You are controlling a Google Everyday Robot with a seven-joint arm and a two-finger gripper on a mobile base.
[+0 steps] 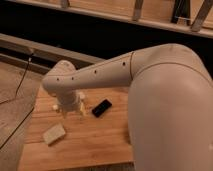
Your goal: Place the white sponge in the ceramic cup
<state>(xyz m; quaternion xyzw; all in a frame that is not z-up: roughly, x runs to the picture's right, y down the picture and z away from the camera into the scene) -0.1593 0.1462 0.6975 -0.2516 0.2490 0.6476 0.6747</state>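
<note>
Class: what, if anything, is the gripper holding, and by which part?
Nothing, as far as shows. The gripper hangs over the left side of the table; the white sponge lies free on the tabletop, apart from it.

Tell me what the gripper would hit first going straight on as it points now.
The gripper points down, so probably bare wood of the table, not the white sponge, which lies apart, nearer the camera. Depth is unclear.

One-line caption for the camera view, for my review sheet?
Arm reaches across the wooden table, gripper well above it, white sponge lying free in front, black slab beside.
</note>
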